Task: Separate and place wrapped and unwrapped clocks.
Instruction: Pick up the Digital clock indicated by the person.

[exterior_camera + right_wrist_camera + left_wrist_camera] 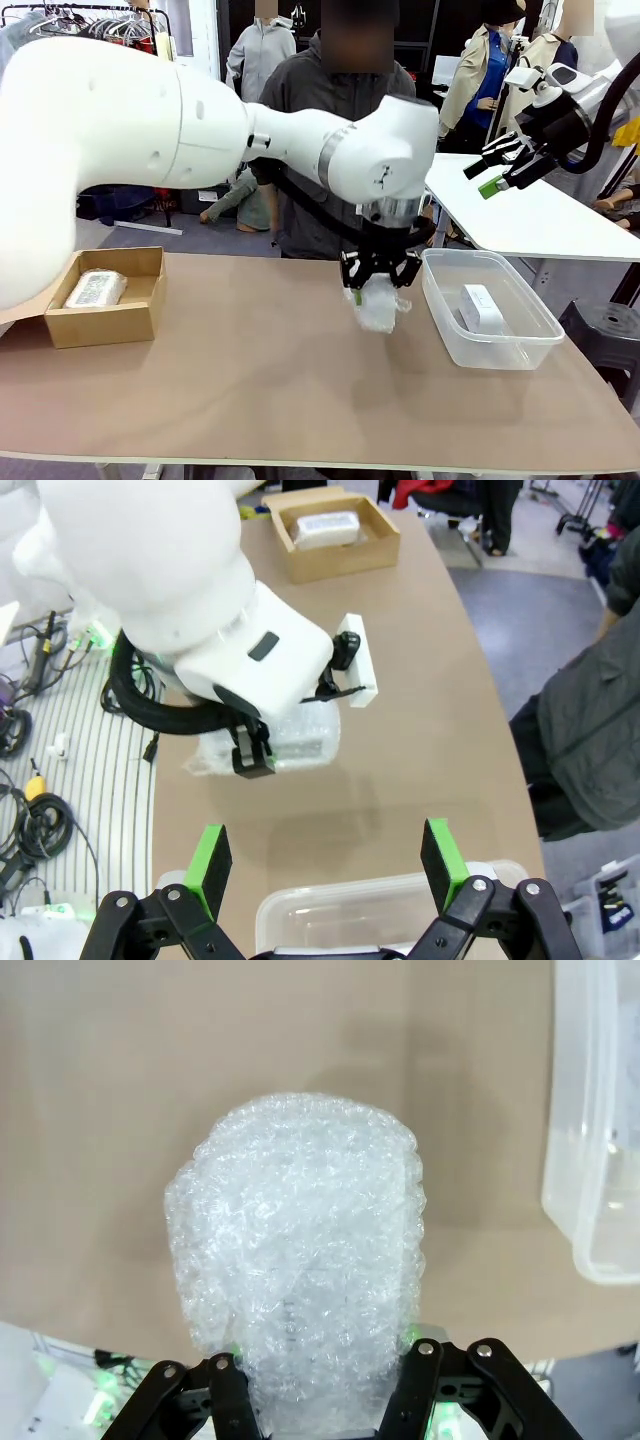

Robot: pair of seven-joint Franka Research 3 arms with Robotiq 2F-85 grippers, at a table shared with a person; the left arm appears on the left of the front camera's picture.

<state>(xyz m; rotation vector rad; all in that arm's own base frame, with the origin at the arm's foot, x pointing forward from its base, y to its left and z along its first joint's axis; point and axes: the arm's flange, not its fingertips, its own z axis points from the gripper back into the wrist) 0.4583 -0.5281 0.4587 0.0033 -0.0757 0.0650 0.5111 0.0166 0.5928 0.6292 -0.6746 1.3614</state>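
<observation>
held bundle: a bubble-wrapped clock (380, 305) hangs in the left gripper (378, 278), lifted well clear of the tabletop (270, 390) near its middle, beside the clear plastic bin (520, 345).
left gripper state: jaws pinched onto the bundle's near end, wrap bulging past both fingers (225, 1400).
right gripper state: right gripper (497, 170) raised high over the right end of the tabletop, jaws spread wide, nothing between them.
other clocks: a second wrapped clock (96, 289) lies in the cardboard box (100, 325) at the left edge; the bare white clock (482, 308) lies in the plastic bin.
handling: likely light; the wrap is soft and springy, slick on the pads, so it could creep or twist. a hold across the narrow middle, on the hard body inside, looks safer than one on loose film.
hard to make out: the clock inside the wrap is only a faint shape; how deep the fingers sit cannot be told.
</observation>
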